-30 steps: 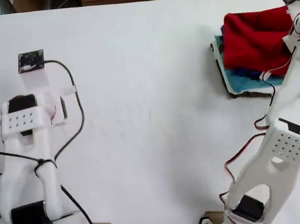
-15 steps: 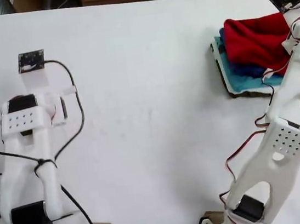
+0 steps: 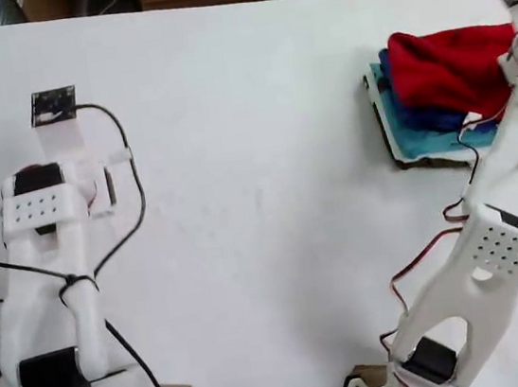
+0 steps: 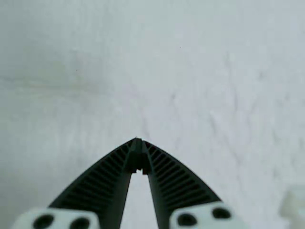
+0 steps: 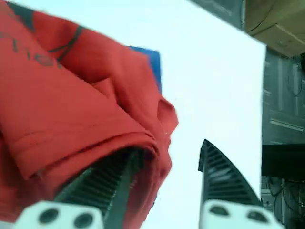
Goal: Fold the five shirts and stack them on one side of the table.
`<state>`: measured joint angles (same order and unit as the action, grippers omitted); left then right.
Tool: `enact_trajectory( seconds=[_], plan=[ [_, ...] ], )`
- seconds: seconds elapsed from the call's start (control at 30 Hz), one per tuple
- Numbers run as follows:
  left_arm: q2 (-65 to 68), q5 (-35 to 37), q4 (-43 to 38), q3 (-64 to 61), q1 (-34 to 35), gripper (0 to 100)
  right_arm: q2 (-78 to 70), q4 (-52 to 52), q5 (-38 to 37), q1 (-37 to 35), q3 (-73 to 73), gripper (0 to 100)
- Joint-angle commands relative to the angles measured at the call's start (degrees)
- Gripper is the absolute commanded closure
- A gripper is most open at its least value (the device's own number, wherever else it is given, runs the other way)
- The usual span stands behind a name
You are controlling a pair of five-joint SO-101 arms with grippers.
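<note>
A red shirt lies on top of a stack at the table's far right, over a dark blue shirt and a teal one. The right arm leans over the stack's right side. In the right wrist view my right gripper is open; a loose fold of the red shirt rests against one finger, and the other finger stands over bare table. The left arm sits at the left, and its gripper is shut on nothing, just above the white tabletop.
A white shirt and a black one lie at the bottom of the stack. Black cables trail across the table beside the left arm. The white table is bare between the arms. The table's far edge borders furniture and floor.
The right arm's wrist swung a little toward the far right edge. The red shirt's top fold shifted and stretched rightward. The left arm stayed still.
</note>
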<state>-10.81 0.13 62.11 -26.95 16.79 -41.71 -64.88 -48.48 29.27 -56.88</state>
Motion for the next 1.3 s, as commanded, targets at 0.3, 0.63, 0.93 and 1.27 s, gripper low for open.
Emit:
enact_trajectory(
  seconds=[0.3,0.63,0.93,1.27],
  plan=[
    [-0.3,0.2,-0.8,0.6,0.4,97,7.6,1.3,10.3,0.5,-0.7,97.2],
    [-0.4,0.2,-0.7,0.7,2.2,97,8.0,7.4,19.8,1.5,-0.2,94.0],
    [-0.4,0.2,-0.9,0.7,3.8,97,11.9,-12.3,23.0,-6.5,-3.7,98.1],
    [-0.4,-0.2,-0.8,0.7,3.8,97,8.6,-24.0,22.9,-13.6,-3.7,97.9]
  ],
)
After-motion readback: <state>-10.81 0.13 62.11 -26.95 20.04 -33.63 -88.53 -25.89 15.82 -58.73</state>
